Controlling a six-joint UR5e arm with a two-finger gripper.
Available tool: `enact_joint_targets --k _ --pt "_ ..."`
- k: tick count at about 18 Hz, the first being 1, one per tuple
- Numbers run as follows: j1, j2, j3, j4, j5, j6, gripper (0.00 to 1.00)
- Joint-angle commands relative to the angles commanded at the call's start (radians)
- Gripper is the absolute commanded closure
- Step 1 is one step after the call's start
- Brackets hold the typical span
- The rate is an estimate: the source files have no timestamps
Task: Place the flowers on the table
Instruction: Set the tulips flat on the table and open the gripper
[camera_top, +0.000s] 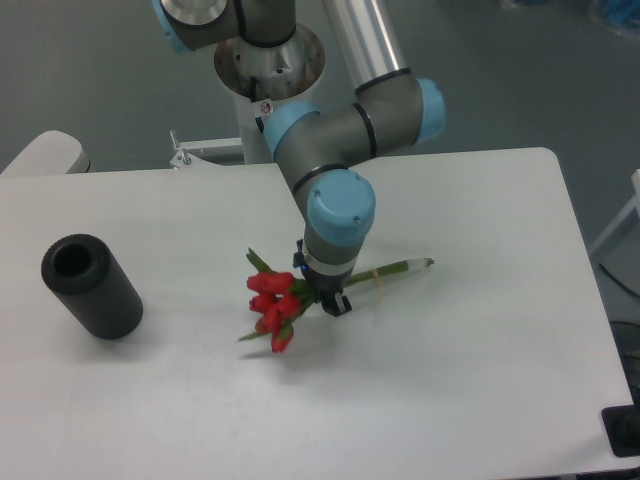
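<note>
Flowers (280, 300) are held up over the middle of the table (470, 380), red buds pointing toward the near left and green stems running out to the right, tied by a pale band partway along. Directly over the bunch, the gripper (328, 297) is pointing straight down where leaves meet stems, its dark fingers sitting right at the bunch. The jaws are pinching the stems. Well apart, toward the left edge, a black cylinder (92, 286) is standing upright, its hollow mouth showing.
</note>
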Motion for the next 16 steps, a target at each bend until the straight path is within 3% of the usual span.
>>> enact_joint_targets --k 4,6,7,8,9,16 --pt "-0.015 0.026 -0.052 0.008 0.0 0.006 0.82" --pt "-0.021 0.031 -0.065 0.024 -0.003 0.006 0.64" --pt "-0.023 0.031 -0.068 0.028 -0.005 0.006 0.53" --pt "-0.023 0.031 -0.071 0.026 -0.006 0.005 0.32" --pt "-0.023 0.031 -0.074 0.028 -0.008 0.005 0.0" --pt "-0.018 0.029 -0.052 0.031 -0.011 0.006 0.0"
